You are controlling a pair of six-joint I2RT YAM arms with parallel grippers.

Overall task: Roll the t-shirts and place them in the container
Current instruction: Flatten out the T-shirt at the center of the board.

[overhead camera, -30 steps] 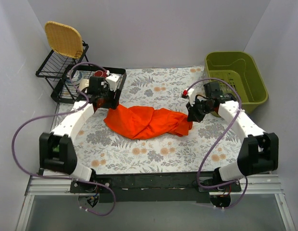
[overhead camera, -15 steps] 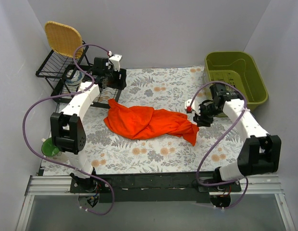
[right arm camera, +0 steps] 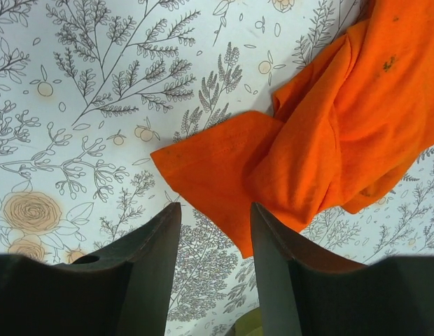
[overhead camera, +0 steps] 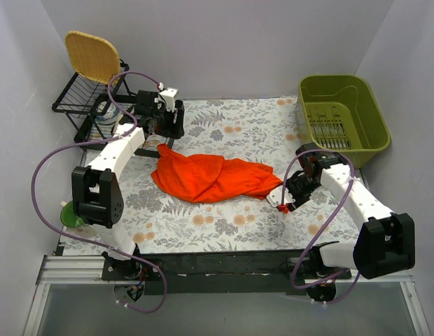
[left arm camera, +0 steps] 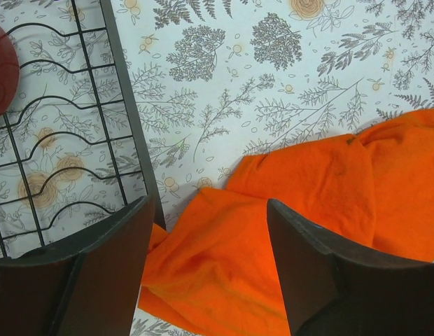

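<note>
Task's thing: one t-shirt is seen, plain bright orange-red, with no print.
Position: it lies crumpled in a long bunch across the middle of the floral tablecloth, between the two arms.
Left end: this end is bunched just beside the wire rack, in which a red-brown bowl is partly seen.
Right end: here the cloth thins to a flat pointed flap on the tablecloth.
Left gripper: the jaws are spread wide with nothing between them, and it is held above the shirt's left edge, close to the rack's rim.
Right gripper: the jaws are spread and empty, and it is held over the pointed flap.
Handling: the cloth is judged light, soft and limp. No shape will be kept when it is lifted, and the folds are expected to sag, drag and shift. It is not fragile.
Risk: the tablecloth could be pinched along with the shirt.
Where to take hold: a single-layer edge or corner is advised, namely the flat flap on the right and the loose edge on the left. Several layers would be caught at the bunched middle.
Stage: no roll is seen, and flattening is judged necessary first.
Writing: none can be read. No brand, tag or label is visible.
Elsewhere: a green basket stands well apart, at the far right.
</note>
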